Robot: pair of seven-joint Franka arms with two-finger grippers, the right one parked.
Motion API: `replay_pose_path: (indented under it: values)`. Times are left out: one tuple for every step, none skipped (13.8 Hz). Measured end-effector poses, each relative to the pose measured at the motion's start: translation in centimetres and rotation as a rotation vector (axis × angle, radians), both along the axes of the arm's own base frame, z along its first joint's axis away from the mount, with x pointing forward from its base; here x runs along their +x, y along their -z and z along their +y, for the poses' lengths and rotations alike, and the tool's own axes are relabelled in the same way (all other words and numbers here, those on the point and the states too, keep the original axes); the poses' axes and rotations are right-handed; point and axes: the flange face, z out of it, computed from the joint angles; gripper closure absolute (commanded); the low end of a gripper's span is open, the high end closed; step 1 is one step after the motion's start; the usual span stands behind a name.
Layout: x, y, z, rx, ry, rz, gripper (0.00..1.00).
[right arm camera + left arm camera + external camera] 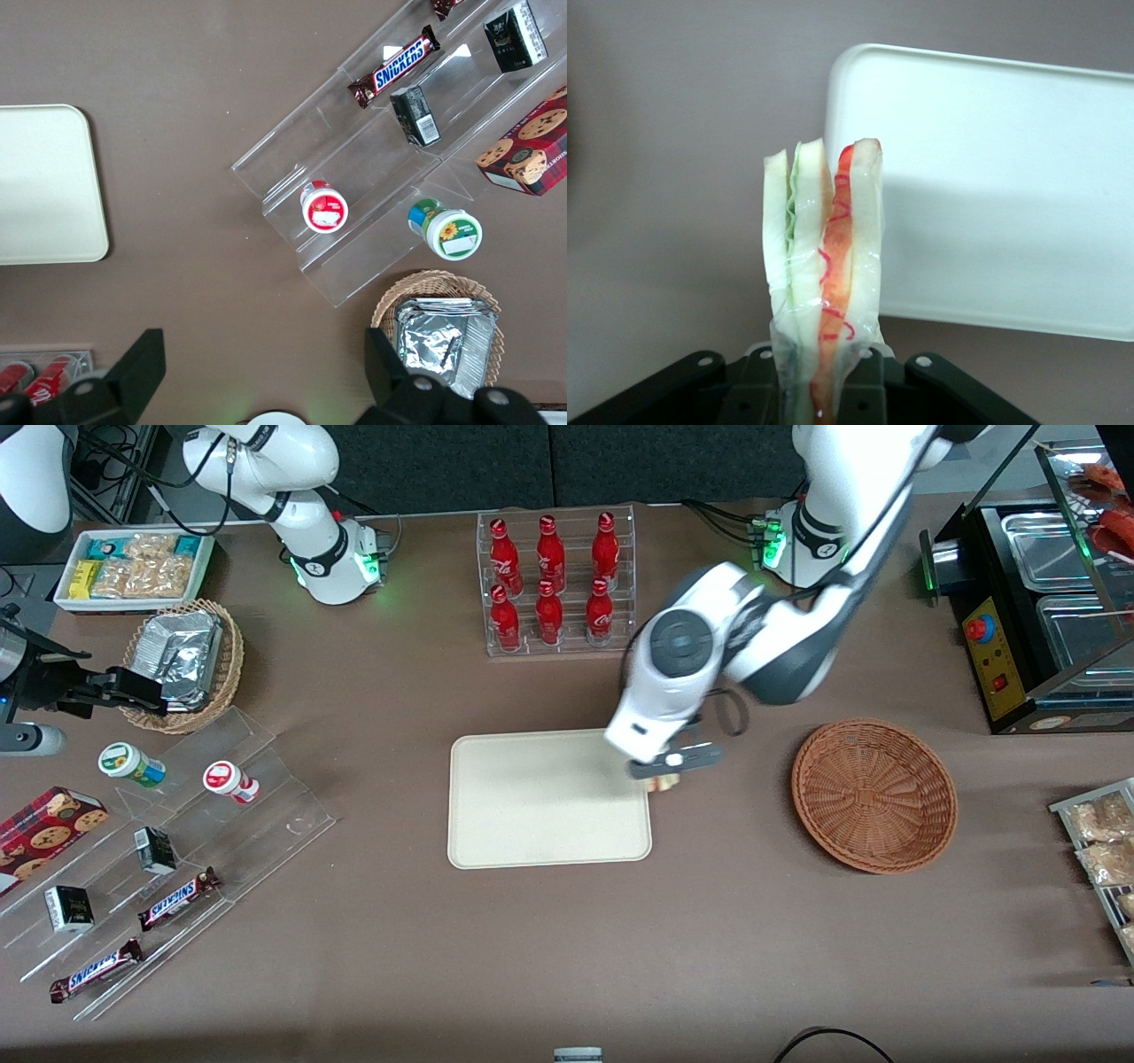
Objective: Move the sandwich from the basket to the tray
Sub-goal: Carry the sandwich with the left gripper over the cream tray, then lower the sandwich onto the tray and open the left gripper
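Note:
My gripper [663, 778] hangs in the air over the edge of the cream tray [532, 815] that faces the basket, and it is shut on the sandwich [663, 783]. In the left wrist view the sandwich [824, 266] stands on edge between my black fingers [757, 390], a clear-wrapped wedge of pale bread with green and red-orange layers. The tray [992, 186] lies just past it in that view, bare. The reddish-brown wicker basket [874, 794] stands toward the working arm's end of the table and holds nothing.
A clear rack of red bottles [554, 580] stands farther from the front camera than the tray. Toward the parked arm's end are a tan basket of foil packets [182, 660], an acrylic stand with snacks [177, 850] and a white snack tray [133, 567]. A black appliance [1036, 602] sits near the working arm.

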Motion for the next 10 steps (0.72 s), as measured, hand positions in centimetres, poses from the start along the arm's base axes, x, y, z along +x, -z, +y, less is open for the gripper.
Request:
replay_pose_path:
  values:
    - [0.0,1.3,-1.9,-0.013,0.029,-0.008,0.94]
    - [0.0,2.3,-3.6,-0.032,0.049,-0.017,0.94]
    - [0.1,3.2,-5.0,-0.056,0.061,-0.030,0.94]
    - [0.4,4.0,-5.9,-0.081,0.066,-0.041,0.94]
    - [0.7,4.8,-6.4,-0.103,0.070,-0.048,0.94]
    - [1.0,5.7,-6.6,-0.120,0.082,-0.053,0.94]
    - [1.1,6.6,-6.9,-0.141,0.096,-0.060,0.94]
    - [1.1,7.5,-7.4,-0.161,0.105,-0.069,0.94]
    - [0.9,8.4,-8.0,-0.172,0.117,-0.080,0.94]
    - [0.6,9.2,-8.7,-0.166,0.139,-0.095,0.94]
